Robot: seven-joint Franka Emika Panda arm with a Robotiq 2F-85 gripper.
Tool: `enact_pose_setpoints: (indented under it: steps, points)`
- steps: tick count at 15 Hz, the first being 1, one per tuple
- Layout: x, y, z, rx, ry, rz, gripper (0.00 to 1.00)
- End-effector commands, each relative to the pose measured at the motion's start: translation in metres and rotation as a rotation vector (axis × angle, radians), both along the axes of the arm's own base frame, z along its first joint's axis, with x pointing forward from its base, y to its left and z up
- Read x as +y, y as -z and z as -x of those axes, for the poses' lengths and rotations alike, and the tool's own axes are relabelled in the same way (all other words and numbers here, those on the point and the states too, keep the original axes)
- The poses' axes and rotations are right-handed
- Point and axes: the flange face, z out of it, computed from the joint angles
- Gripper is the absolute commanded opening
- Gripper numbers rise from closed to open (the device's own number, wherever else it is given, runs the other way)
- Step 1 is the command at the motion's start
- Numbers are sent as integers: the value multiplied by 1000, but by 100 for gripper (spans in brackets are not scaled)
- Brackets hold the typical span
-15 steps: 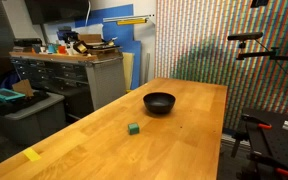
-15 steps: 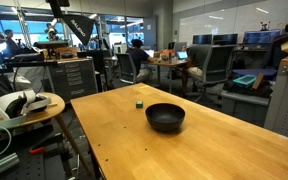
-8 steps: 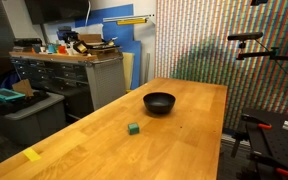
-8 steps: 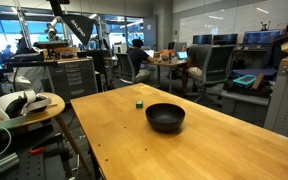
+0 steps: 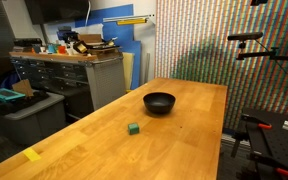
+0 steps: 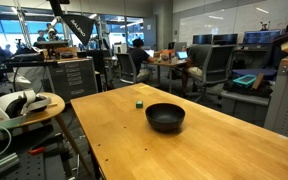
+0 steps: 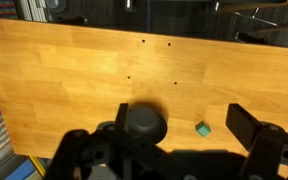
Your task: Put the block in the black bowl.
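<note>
The small green block (image 5: 133, 128) lies on the wooden table (image 5: 174, 150), a short way from the round black bowl (image 5: 159, 102), which is empty. Both also show in an exterior view, block (image 6: 139, 102) and bowl (image 6: 165, 117). In the wrist view the gripper (image 7: 184, 122) hangs high above the table with its two fingers wide apart and nothing between them. Below it the bowl (image 7: 144, 122) sits by the left finger and the block (image 7: 202, 128) lies nearer the right finger. The arm is partly in view at the top edge of one exterior view.
A flat yellow tape piece (image 5: 32, 154) lies near the table's corner. Grey cabinets (image 5: 64, 75) stand beside the table, a black stand (image 5: 252, 50) at its other side. A round stool with white gear (image 6: 24, 103) is close to the table's edge.
</note>
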Motion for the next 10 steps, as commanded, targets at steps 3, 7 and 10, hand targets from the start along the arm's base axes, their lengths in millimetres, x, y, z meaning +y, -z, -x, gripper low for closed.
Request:
enact_pose_setpoints:
  steps: [3, 7, 10]
  points:
    - [3, 5, -12, -17, 15, -6, 100]
    - [18, 15, -43, -48, 2, -4, 100]
    - [32, 27, -74, -75, -9, 5, 100]
